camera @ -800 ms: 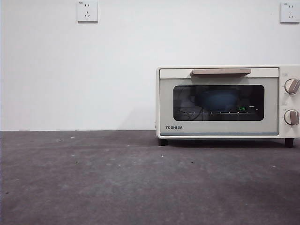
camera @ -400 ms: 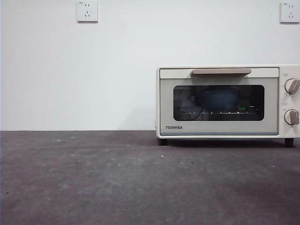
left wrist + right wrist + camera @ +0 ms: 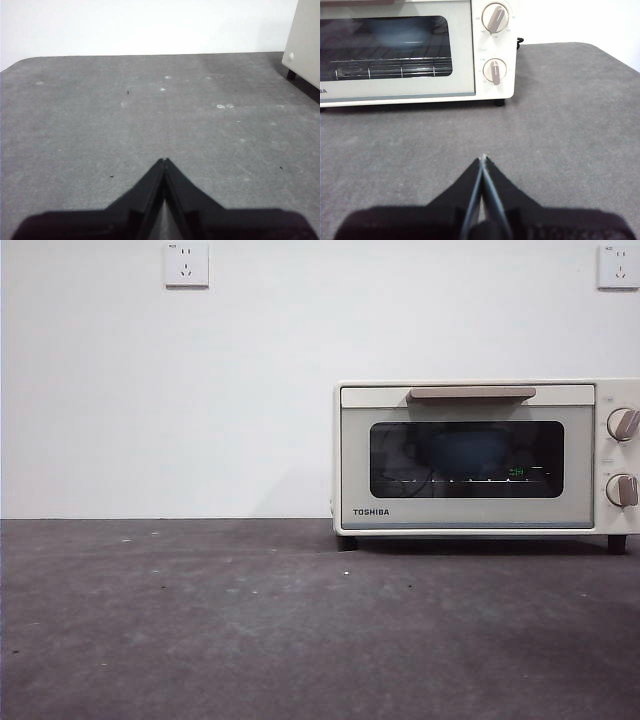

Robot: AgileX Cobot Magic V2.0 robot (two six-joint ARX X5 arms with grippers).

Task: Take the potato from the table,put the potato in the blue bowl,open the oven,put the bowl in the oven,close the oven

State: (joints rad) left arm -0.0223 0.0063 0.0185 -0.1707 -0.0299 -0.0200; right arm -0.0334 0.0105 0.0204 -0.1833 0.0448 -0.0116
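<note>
oven [image 3: 485, 458]: door shut, stands on counter [image 3: 250, 620] at the right against the white wall; beige handle [image 3: 471, 393] up top, two knobs [image 3: 622, 424] on its right side
blue bowl [image 3: 468, 452]: inside oven, dim blue shape behind dark glass, on the wire rack
potato: can't make it out through the glass
left gripper [image 3: 164, 161]: jaws closed together, empty, over bare counter, oven corner off to one side
right gripper [image 3: 483, 159]: jaws pressed shut, holding nothing, over counter in front of the oven's knob side
</note>
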